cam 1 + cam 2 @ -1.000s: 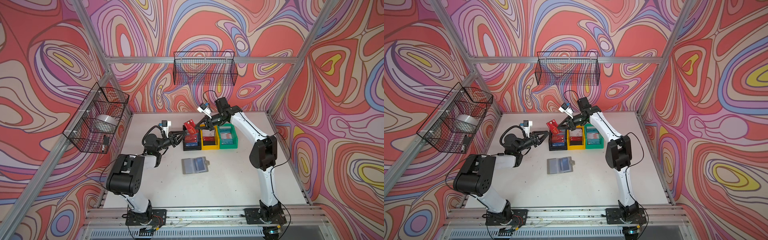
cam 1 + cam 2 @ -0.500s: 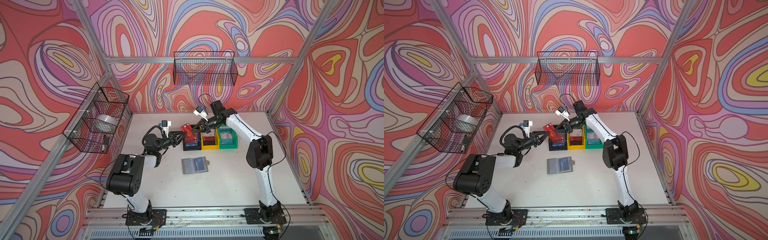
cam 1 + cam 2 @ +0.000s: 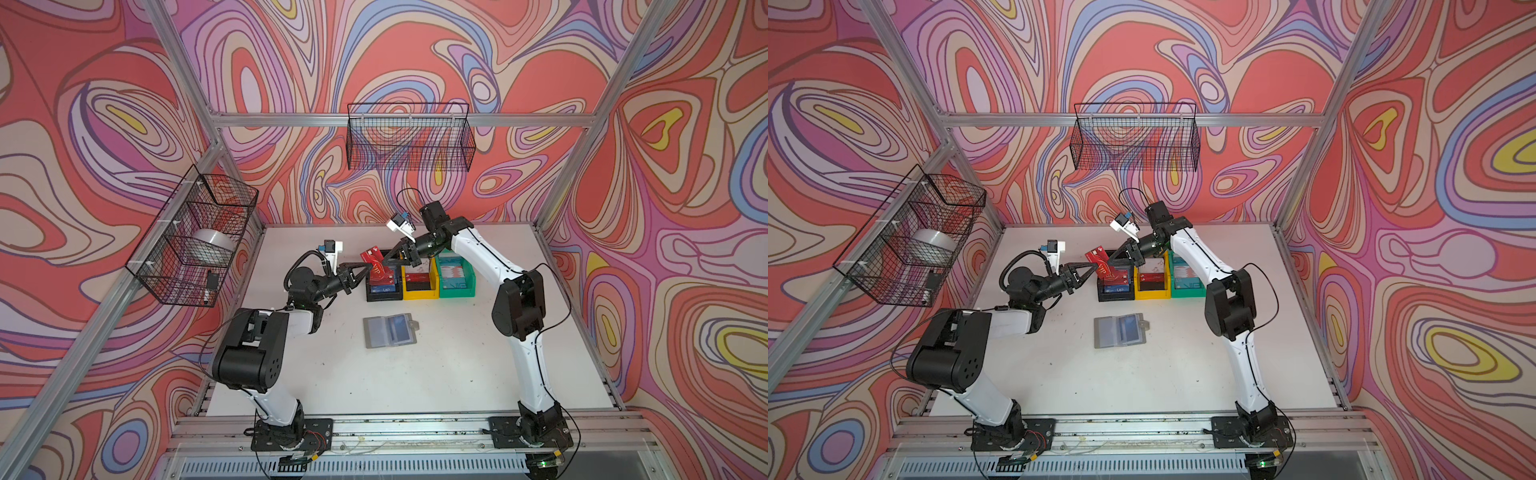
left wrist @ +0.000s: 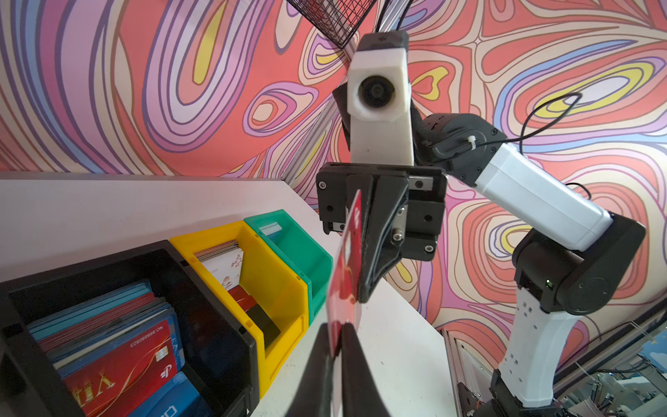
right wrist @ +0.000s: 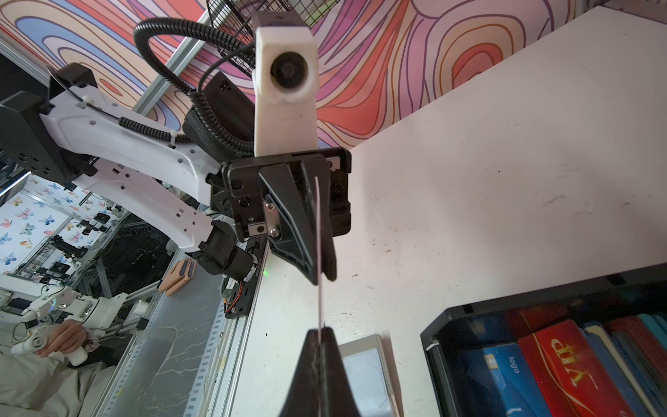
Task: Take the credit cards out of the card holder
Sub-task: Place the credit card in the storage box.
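A red credit card [image 3: 373, 259] hangs in the air just left of the black bin [image 3: 371, 296], pinched from both ends. My left gripper [image 3: 367, 268] is shut on one edge and my right gripper [image 3: 385, 261] is shut on the opposite edge. In the left wrist view the red credit card [image 4: 347, 260] runs from my left gripper [image 4: 335, 326] up to the right one. The right wrist view shows the card [image 5: 319, 231] edge-on above my right gripper [image 5: 320, 330]. The grey card holder [image 3: 388, 331] lies open and flat on the table, a blue card in its right sleeve.
Black, yellow [image 3: 420, 291] and green [image 3: 457, 286] bins stand in a row behind the holder, the black bin filled with red and blue cards [image 5: 556, 361]. Wire baskets hang on the back wall [image 3: 409, 141] and left wall [image 3: 195, 237]. White table [image 3: 415, 374] lies in front.
My right gripper has carried the red card leftwards from over the bins to the left gripper, whose jaws have shut on the card's free edge. The card holder has not moved.
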Controlling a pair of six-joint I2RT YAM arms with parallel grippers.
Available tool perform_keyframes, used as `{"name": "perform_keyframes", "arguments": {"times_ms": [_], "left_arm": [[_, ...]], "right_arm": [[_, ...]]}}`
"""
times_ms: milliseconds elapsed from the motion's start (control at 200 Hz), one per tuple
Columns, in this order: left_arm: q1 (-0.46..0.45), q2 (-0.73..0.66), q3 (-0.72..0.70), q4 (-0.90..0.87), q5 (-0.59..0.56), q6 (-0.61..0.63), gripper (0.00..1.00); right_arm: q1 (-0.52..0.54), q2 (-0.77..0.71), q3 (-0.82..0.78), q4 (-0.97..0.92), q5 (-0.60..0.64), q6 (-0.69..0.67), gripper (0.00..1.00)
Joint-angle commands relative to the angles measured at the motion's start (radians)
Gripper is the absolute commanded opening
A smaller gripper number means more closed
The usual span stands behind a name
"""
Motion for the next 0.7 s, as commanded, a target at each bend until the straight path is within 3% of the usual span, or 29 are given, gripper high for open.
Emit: {"name": "perform_keyframes", "arguments": {"times_ms": [0,265,491,696], "left_arm": [[0.005,0.022,0.032,0.069,0.005,-0.025,0.01],[0.005,0.018,0.03,0.067,0.006,-0.036,0.0],[0.006,0.029,0.036,0.046,0.0,-0.059,0.0],[0.005,0.008,0.034,-0.055,-0.037,-0.027,0.0]], "right_arm": [[0.008,0.022,-0.01,-0.007,-0.023,0.0,0.0],[0.008,0.024,-0.012,0.028,0.036,0.037,0.0],[-0.001,-0.013,-0.042,0.04,0.169,0.023,0.14],[-0.039,-0.084,-0.136,0.172,0.186,0.096,0.23]]}}
